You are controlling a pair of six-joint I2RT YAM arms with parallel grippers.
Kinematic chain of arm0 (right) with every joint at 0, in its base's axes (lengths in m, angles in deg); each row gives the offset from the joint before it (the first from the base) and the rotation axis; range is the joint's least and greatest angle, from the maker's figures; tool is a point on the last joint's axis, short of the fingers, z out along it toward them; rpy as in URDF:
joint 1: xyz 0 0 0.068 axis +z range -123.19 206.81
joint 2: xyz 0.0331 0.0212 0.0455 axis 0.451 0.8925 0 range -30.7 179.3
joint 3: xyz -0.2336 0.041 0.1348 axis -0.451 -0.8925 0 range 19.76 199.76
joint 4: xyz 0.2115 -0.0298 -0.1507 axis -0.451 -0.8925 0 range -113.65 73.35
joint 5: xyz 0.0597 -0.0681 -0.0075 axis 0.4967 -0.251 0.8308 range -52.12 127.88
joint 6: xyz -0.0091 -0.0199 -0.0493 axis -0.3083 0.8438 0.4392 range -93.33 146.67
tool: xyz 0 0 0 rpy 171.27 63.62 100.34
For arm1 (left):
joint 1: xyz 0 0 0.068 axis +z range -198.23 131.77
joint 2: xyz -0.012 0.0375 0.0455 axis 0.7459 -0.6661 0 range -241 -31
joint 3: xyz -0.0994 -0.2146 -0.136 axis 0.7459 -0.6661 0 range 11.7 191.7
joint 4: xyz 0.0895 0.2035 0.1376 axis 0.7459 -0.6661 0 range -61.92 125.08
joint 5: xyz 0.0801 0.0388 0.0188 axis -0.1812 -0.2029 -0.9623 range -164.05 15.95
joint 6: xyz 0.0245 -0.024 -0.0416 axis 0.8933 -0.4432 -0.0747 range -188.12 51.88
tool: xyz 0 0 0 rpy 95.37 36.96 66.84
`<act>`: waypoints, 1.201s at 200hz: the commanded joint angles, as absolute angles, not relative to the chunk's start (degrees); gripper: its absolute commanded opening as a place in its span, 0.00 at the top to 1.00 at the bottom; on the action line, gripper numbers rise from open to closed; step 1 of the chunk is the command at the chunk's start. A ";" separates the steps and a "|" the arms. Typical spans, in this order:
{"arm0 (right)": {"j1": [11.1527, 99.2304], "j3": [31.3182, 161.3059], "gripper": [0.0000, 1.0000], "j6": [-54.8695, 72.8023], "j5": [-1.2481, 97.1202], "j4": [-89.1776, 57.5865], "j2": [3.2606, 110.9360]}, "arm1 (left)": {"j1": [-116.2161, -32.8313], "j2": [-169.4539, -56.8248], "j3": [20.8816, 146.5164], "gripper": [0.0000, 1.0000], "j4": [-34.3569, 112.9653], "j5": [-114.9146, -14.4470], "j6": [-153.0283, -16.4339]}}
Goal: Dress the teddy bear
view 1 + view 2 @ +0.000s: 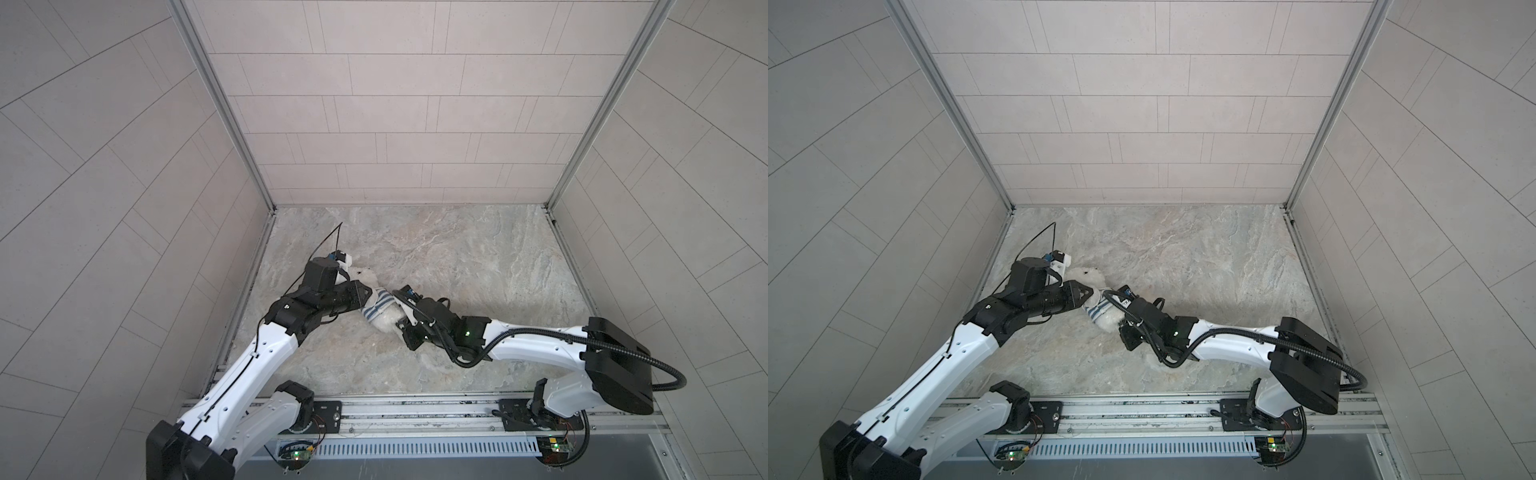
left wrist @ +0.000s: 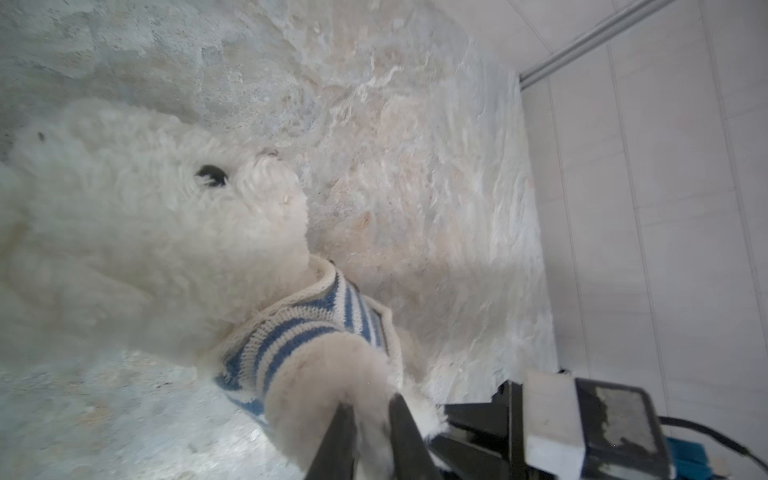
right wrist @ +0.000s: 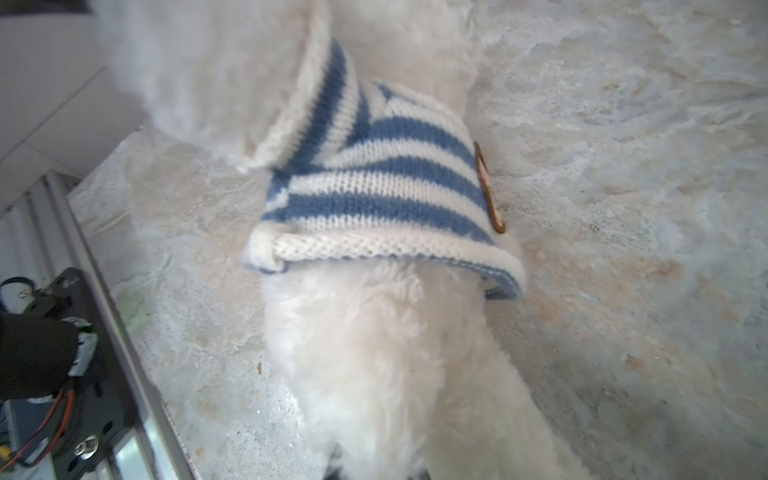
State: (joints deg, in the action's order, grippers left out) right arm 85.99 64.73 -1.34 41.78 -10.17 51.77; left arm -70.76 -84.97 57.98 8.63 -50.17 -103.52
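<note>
Tiled grey walls [image 1: 374, 104] enclose a marbled stone floor [image 1: 457, 257] on three sides. A metal rail [image 1: 415, 409] closes the near side and serves as reference for all positions below.

Left arm [image 1: 257, 353]: rises from the rail's left end and reaches away from the rail, inward toward its middle.

Right arm [image 1: 536, 345]: rises from the rail's right end and reaches across toward the rail's left half.

Teddy bear [image 1: 386, 320]: white and fluffy, lying on the floor well beyond the rail, opposite a spot left of the rail's middle. It shows in both top views [image 1: 1111, 318]. The head points away from the rail, the legs toward it.

Shirt [image 1: 378, 301]: blue-and-white striped knit, on the bear's torso. The right wrist view shows its hem [image 3: 374, 249] around the body and the bare fur [image 3: 374, 353] below it. The left wrist view shows the collar below the bear's chin and one arm of the bear [image 2: 332, 386] out through a sleeve.

Left gripper [image 2: 370, 440]: its two dark fingers [image 2: 336, 440] stand part way apart with that arm of the bear between them. Whether they press it cannot be told.

Right gripper [image 1: 401, 322]: at the bear's lower end, the end nearer the rail. Its fingertips are almost hidden by fur, so grip or gap cannot be told.

Badge [image 3: 486, 187]: brown, seen edge-on at the shirt's side.
</note>
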 commanded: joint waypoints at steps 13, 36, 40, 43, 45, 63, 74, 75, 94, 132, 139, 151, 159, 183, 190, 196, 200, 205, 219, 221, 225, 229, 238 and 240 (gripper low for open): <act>81.19 58.47 0.99 -12.59 58.77 12.61 46.47 | -70.57 -82.57 60.36 0.53 8.91 -49.37 -99.04; 75.48 51.56 1.00 -21.90 65.34 27.08 46.90 | -70.60 -82.94 60.50 0.51 8.54 -48.83 -97.52; 74.44 50.42 1.00 -23.09 65.86 28.76 47.20 | -70.68 -83.08 60.50 0.51 8.54 -48.83 -97.41; 73.60 49.53 1.00 -23.88 66.30 29.85 47.45 | -70.67 -83.16 60.44 0.51 8.65 -48.79 -97.32; 73.18 49.06 1.00 -24.45 66.59 30.38 47.72 | -70.59 -83.24 60.40 0.51 8.68 -48.69 -97.26; 68.35 43.87 1.00 -29.09 69.15 37.98 50.27 | -70.64 -84.14 59.57 0.53 9.32 -48.39 -96.78; 65.75 40.84 1.00 -31.77 69.46 43.70 52.09 | -70.65 -84.81 58.66 0.54 9.96 -48.40 -96.79; 65.53 40.54 1.00 -31.95 69.53 44.25 52.22 | -70.65 -84.84 58.52 0.54 10.08 -48.39 -96.83; 62.52 37.69 1.00 -32.27 70.34 45.69 53.85 | -70.70 -86.49 57.12 0.55 12.10 -46.98 -96.96; 58.89 35.99 0.85 -26.61 68.14 30.94 49.67 | -71.12 -89.81 55.05 0.56 15.97 -47.13 -97.30; 58.33 36.29 0.80 -24.75 66.21 24.79 46.98 | -71.45 -90.33 54.94 0.57 16.61 -47.53 -97.51; 57.95 37.82 0.68 -19.84 62.02 10.98 41.24 | -72.43 -90.88 54.68 0.57 17.78 -48.52 -97.74; 57.94 40.73 0.59 -16.06 58.03 -0.83 37.31 | -73.31 -91.37 54.72 0.57 18.31 -49.53 -97.75; 57.98 48.01 0.42 -7.19 48.76 -22.00 28.86 | -76.44 -94.91 56.13 0.57 19.71 -51.77 -97.48; 57.97 49.17 0.38 -5.68 47.23 -24.07 27.26 | -78.03 -96.23 56.70 0.57 20.24 -52.32 -97.44; 57.94 50.38 0.36 -4.66 46.16 -25.94 26.46 | -79.18 -97.42 57.14 0.58 20.79 -52.63 -97.48; 57.99 51.31 0.34 -4.03 45.65 -27.32 26.33 | -79.57 -98.23 57.40 0.58 21.10 -52.67 -97.62; 58.03 52.55 0.34 -3.13 45.22 -28.92 26.42 | -80.19 -99.12 57.76 0.59 21.56 -52.69 -97.70; 59.28 55.75 0.32 -1.23 43.66 -32.30 27.57 | -81.75 -101.54 58.42 0.59 22.92 -53.64 -97.75; 59.56 56.64 0.32 -0.98 43.33 -32.53 27.75 | -81.97 -101.85 58.51 0.59 23.06 -53.85 -97.68; 60.22 57.45 0.32 -0.53 42.67 -32.71 28.14 | -82.34 -102.55 58.76 0.60 23.27 -54.51 -97.51; 60.89 58.08 0.32 -0.18 42.09 -32.81 28.53 | -82.85 -103.33 59.03 0.60 23.43 -55.09 -97.33; 62.45 59.59 0.32 0.48 41.05 -32.57 29.76 | -83.66 -105.17 59.36 0.61 24.25 -55.50 -97.32; 62.77 59.91 0.32 0.65 40.92 -32.43 30.05 | -83.83 -105.55 59.41 0.62 24.53 -55.51 -97.37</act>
State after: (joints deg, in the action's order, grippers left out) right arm 59.60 56.49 -4.93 46.75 -23.63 27.71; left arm -81.99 -102.57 57.00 20.80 -52.62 -98.12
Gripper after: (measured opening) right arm 0.680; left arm 0.394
